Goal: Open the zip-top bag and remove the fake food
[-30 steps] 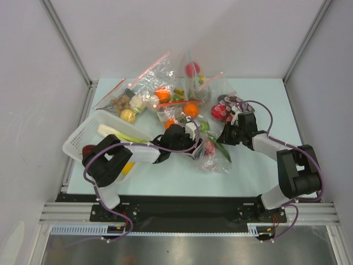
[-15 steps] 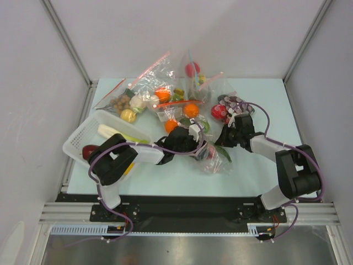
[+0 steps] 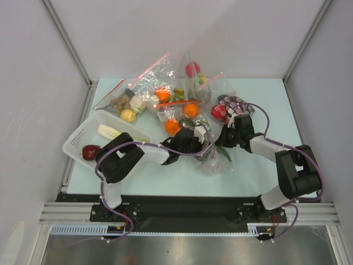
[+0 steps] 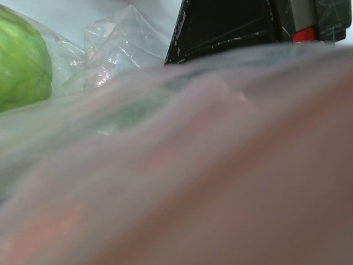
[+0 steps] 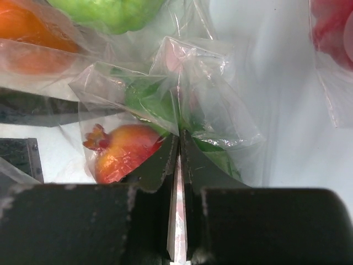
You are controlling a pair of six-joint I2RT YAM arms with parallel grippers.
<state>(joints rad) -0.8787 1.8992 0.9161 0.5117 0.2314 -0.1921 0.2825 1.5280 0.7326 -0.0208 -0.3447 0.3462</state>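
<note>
**Right end effector (image 5: 178,138) clamped on bag film; left end effector (image 3: 198,140) against the same bag**

1. The right end effector: its two dark fingers stand together, with only a thin fold of clear plastic pinched between the tips. That fold belongs to the clear, crinkly zip-top bag (image 5: 220,113), which shows a faint pink tint at its bunched upper edge. Seen from above, this end effector (image 3: 223,139) sits at the bag's right side.

2. The left end effector reaches in from the left, at the bag's left side. Blurred plastic film (image 4: 176,165) covers most of its wrist camera, and a dark gripper finger shows at the upper right. From above its fingers are too small to read, so I cannot tell whether they are apart or together.

3. The zip-top bag (image 3: 215,160) rests on the pale blue-green desk (image 3: 265,105), between the two end effectors and slightly nearer the arm bases.

4. Fake food inside the bag: a red-orange pomegranate-shaped piece (image 5: 124,157) and dark green leafy pieces (image 5: 146,99).

5. Just beyond the bag, behind more clear plastic, lie a light green pepper-shaped piece (image 5: 113,11) and a round orange piece (image 5: 27,33).

6. At the left, a white lattice plastic basket (image 3: 74,144) holds a long white-and-green leek (image 3: 110,131) and a dark red apple (image 3: 90,150).

7. A heap of smaller clear bags with red strips (image 3: 160,83) lies at the far side of the desk.
</note>
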